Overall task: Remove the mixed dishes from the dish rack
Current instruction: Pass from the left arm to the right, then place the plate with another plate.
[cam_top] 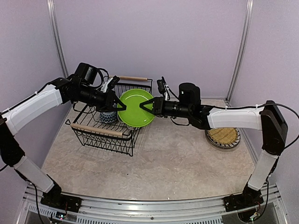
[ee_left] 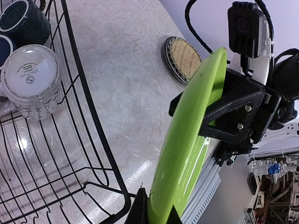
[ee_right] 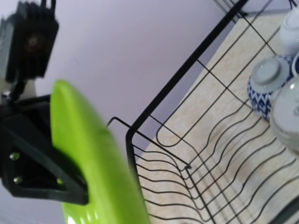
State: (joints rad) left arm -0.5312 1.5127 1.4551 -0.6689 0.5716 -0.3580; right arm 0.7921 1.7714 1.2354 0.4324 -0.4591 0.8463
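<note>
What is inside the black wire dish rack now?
An upturned pale cup, a dark mug and a blue-patterned white bowl. From above, the round lime green plate hides the black wire rack's right side.

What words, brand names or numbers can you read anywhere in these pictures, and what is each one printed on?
"spectrum": on the upturned base of the white mug in the dish rack, seen from the left wrist.
Finer print and a round mark beside that word: too small to read.
Lime green plate: no text on it.
Nothing else is legible in any view.
</note>
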